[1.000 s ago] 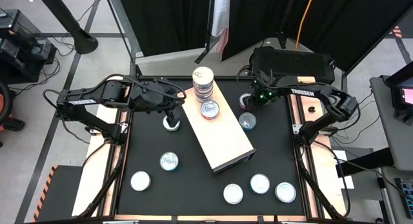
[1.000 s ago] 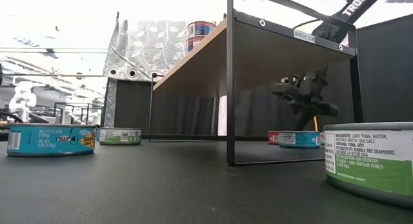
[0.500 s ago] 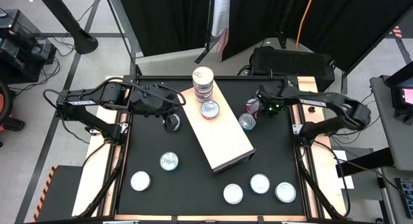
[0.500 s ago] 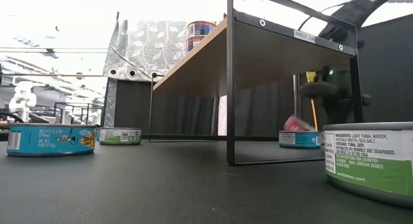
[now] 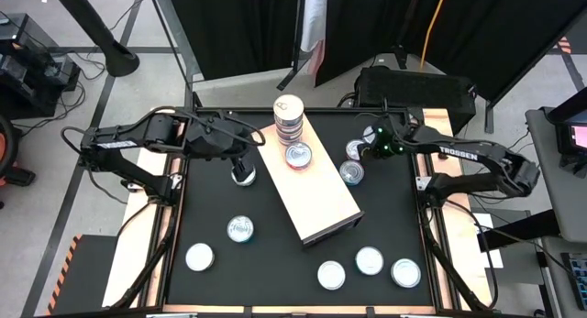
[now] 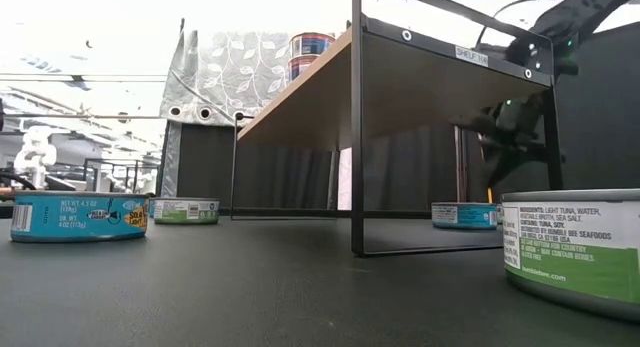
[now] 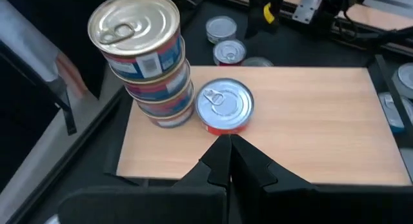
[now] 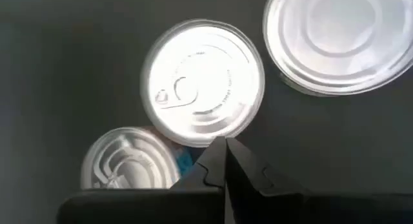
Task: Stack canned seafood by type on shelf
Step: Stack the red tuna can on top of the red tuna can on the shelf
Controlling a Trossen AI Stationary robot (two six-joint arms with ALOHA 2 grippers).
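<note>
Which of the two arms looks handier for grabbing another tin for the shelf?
Probably the right. Its shut pincer hangs just over the tins beside the shelf; the left pincer, also shut, has one tin near.

Right pincer (image 5: 371, 146) drew back a little toward base, still at tins (image 5: 352, 172) beside shelf (image 5: 316, 194).

Two dark jointed arms carry white TROSSEN lettering and black cables.
</note>
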